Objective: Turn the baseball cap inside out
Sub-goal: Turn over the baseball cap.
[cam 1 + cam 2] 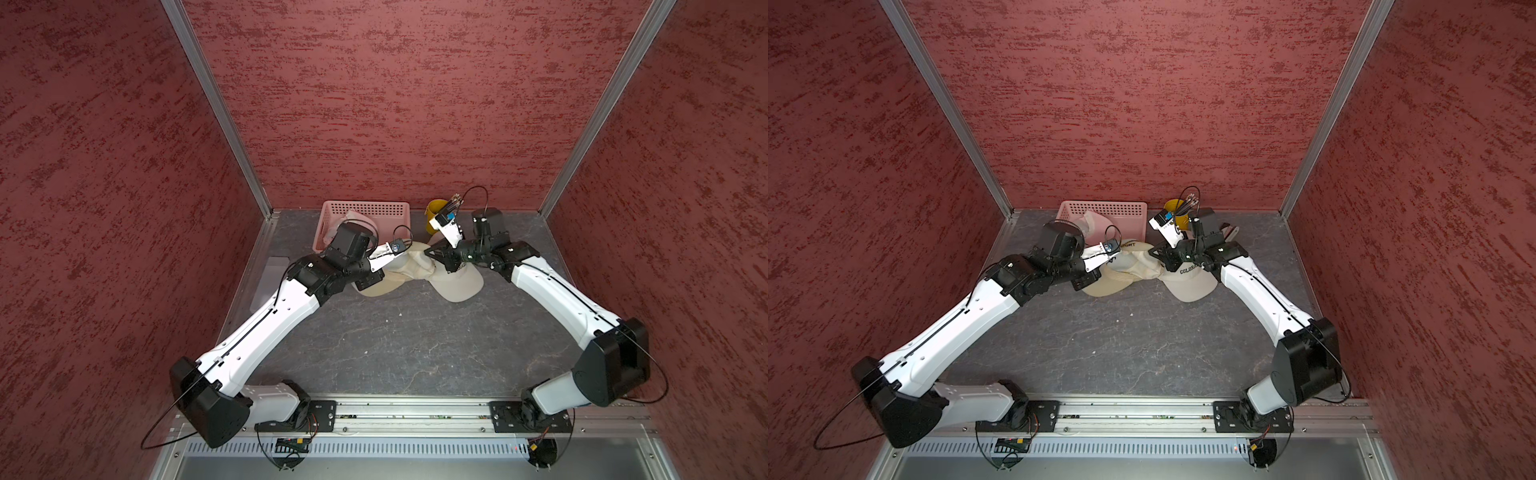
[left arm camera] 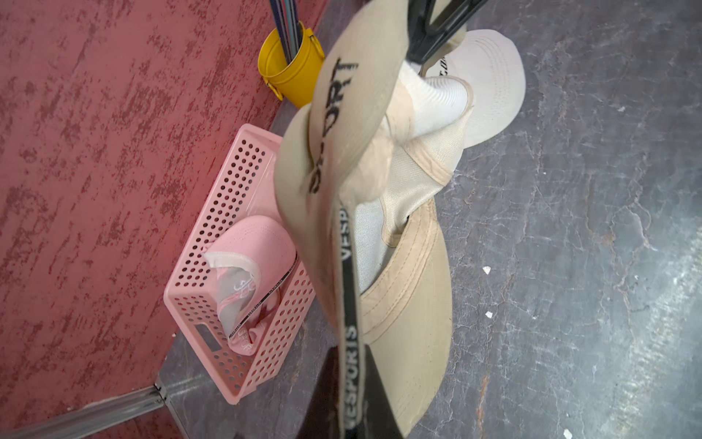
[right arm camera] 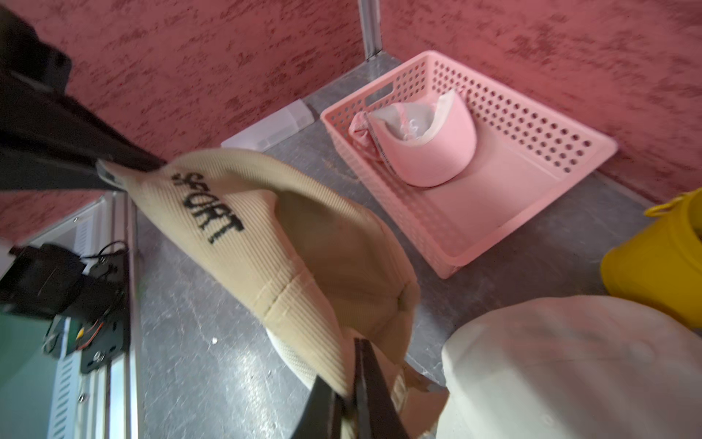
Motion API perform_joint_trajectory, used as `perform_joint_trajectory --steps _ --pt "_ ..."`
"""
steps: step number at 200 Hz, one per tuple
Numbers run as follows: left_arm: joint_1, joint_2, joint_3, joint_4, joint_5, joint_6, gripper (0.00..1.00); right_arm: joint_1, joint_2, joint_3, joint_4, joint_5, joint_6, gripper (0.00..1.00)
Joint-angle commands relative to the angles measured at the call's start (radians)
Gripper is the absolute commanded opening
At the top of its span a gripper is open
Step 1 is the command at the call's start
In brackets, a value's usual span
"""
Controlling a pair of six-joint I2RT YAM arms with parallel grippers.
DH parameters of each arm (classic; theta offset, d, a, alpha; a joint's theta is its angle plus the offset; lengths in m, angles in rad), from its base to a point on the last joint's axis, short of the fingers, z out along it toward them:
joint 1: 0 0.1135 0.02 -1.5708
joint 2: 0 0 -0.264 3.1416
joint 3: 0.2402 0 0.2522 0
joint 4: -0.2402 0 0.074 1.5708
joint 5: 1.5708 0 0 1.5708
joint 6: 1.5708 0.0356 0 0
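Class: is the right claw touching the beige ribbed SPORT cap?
Touching. Right wrist view shows the right claw pinching the edge of the beige ribbed SPORT cap.

At least seven loose items on the desk.
Three baseball caps: one beige SPORT cap [image 3: 288, 273], one off-white cap [image 1: 1192, 286], one pink cap [image 3: 444, 156]. One pink perforated basket [image 3: 551, 148], one yellow bucket [image 2: 292, 76], one translucent plastic box [image 3: 273, 129], one small object partly hidden behind the right arm.

1. Both top views: high above the table's [image 1: 395, 353] front edge, looking down toward its back edge; whole table covered.
2. Left wrist view: close on the tan cap [image 2: 364, 95], looking along the back edge.
3. Right wrist view: equally close, facing the back left corner.
4. All views share tan cap and pink basket [image 3: 494, 213].
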Motion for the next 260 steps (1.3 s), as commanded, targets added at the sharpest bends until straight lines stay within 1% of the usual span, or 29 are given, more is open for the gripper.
perform_joint_trajectory --steps 1,16,26,46,68,76,81,90,105,116,122,132,148,159,170,180,206,227,245,260 --pt "0.012 0.029 0.051 -0.019 -0.136 -0.230 0.00 -0.007 -0.080 -0.012 0.129 0.346 0.228 0.04" --pt "0.020 0.051 0.076 -0.042 -0.184 -0.342 0.00 -0.004 -0.086 0.025 0.066 0.491 0.309 0.05" --pt "0.027 0.057 0.087 -0.056 -0.193 -0.398 0.00 0.000 -0.082 0.048 0.022 0.547 0.335 0.08" --pt "0.034 0.042 0.090 -0.052 -0.206 -0.493 0.00 0.006 -0.058 0.093 -0.082 0.612 0.378 0.12" --pt "0.034 0.025 0.113 -0.068 -0.208 -0.598 0.00 0.018 -0.044 0.120 -0.163 0.641 0.461 0.18" --pt "0.032 0.021 0.125 -0.080 -0.180 -0.622 0.00 0.033 -0.044 0.113 -0.150 0.637 0.479 0.22" --pt "0.028 0.018 0.131 -0.087 -0.150 -0.634 0.00 0.045 -0.016 0.108 -0.136 0.638 0.483 0.26" --pt "0.023 0.013 0.140 -0.098 -0.096 -0.654 0.00 0.062 -0.001 0.109 -0.112 0.653 0.489 0.28" --pt "0.015 -0.003 0.143 -0.115 0.008 -0.686 0.00 0.069 0.034 0.132 -0.087 0.642 0.481 0.34" --pt "0.013 -0.026 0.125 -0.109 0.079 -0.711 0.00 0.067 0.043 0.145 -0.054 0.636 0.469 0.36" --pt "0.012 -0.042 0.111 -0.104 0.105 -0.724 0.00 0.067 0.043 0.151 -0.033 0.607 0.456 0.38" --pt "0.014 -0.072 0.086 -0.097 0.116 -0.743 0.00 0.065 0.041 0.175 -0.024 0.571 0.442 0.42" --pt "0.030 -0.118 0.050 -0.083 0.119 -0.756 0.00 0.059 0.043 0.242 -0.070 0.491 0.392 0.54" --pt "0.036 -0.144 0.025 -0.061 0.134 -0.739 0.00 0.042 0.043 0.278 -0.113 0.460 0.375 0.56" --pt "0.046 -0.165 0.006 -0.043 0.135 -0.722 0.00 0.004 0.032 0.282 -0.132 0.408 0.389 0.59" --pt "0.057 -0.175 -0.005 -0.035 0.145 -0.706 0.00 -0.044 0.021 0.268 -0.130 0.308 0.412 0.61" --pt "0.086 -0.203 -0.026 0.007 0.190 -0.673 0.00 -0.141 -0.004 0.164 -0.044 0.038 0.442 0.63" --pt "0.114 -0.238 -0.056 0.065 0.256 -0.643 0.00 -0.174 -0.008 0.088 0.047 -0.176 0.464 0.63" --pt "0.126 -0.270 -0.083 0.126 0.335 -0.607 0.00 -0.174 0.005 0.045 0.125 -0.298 0.493 0.63" --pt "0.126 -0.296 -0.111 0.180 0.407 -0.563 0.00 -0.175 0.025 0.022 0.170 -0.363 0.499 0.64"
